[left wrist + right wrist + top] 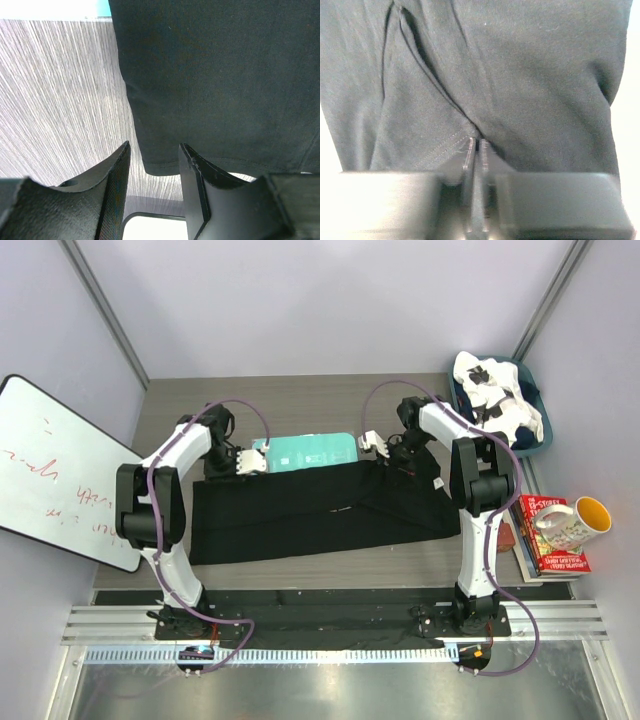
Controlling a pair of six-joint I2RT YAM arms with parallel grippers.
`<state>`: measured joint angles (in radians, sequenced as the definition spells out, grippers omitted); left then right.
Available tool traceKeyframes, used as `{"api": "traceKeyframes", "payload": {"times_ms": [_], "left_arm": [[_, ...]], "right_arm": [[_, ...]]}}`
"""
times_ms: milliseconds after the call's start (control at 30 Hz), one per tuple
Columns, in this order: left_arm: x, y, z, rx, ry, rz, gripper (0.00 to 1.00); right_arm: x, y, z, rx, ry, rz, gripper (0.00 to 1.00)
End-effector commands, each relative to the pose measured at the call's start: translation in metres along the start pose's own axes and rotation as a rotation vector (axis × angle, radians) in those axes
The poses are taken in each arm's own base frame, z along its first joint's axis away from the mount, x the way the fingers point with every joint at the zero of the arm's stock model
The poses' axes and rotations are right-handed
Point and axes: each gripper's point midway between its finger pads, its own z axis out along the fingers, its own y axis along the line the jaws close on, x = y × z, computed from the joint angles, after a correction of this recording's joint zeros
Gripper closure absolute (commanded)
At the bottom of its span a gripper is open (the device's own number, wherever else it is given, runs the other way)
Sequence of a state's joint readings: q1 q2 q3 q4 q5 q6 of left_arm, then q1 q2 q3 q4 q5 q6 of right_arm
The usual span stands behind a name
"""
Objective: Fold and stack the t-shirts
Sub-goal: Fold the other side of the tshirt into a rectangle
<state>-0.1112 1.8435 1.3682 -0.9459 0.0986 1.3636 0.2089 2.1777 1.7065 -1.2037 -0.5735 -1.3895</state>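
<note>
The black t-shirt lies folded lengthwise into a long strip across the middle of the table, its print not showing. My left gripper is open at the shirt's far left corner. In the left wrist view the hemmed corner of the shirt lies just beyond the spread fingertips, ungripped. My right gripper is at the shirt's far right edge. In the right wrist view it is shut on a fold of the black cloth. The white t-shirt with black patches lies crumpled in a blue bin.
A flat teal board lies beyond the shirt between the grippers. The blue bin stands at the far right. A stack of books with a mug sits at the right edge. A whiteboard leans at the left.
</note>
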Motion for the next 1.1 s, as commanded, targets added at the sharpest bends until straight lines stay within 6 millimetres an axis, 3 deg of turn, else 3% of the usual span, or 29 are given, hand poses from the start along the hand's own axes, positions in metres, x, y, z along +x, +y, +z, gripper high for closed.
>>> {"api": "traceKeyframes", "payload": {"times_ms": [0,200,433,833,1067], "left_arm": [[-0.007,0.007,-0.003,-0.018,-0.025,-0.004,0.56],[-0.007,0.006,-0.004,-0.016,-0.026,0.002,0.56],[-0.008,0.004,-0.004,-0.009,-0.031,0.009,0.56],[-0.010,0.008,-0.002,0.018,-0.028,0.059,0.56],[-0.012,0.016,-0.002,0.021,-0.031,0.083,0.56]], "right_arm": [[-0.001,0.004,-0.002,0.005,0.017,-0.023,0.99],[-0.007,0.013,-0.015,-0.013,0.016,-0.059,0.99],[-0.026,0.047,-0.043,-0.114,0.013,-0.116,0.99],[-0.042,0.091,-0.028,-0.176,0.014,-0.177,0.99],[-0.049,0.129,-0.018,-0.205,0.011,-0.182,0.99]]}}
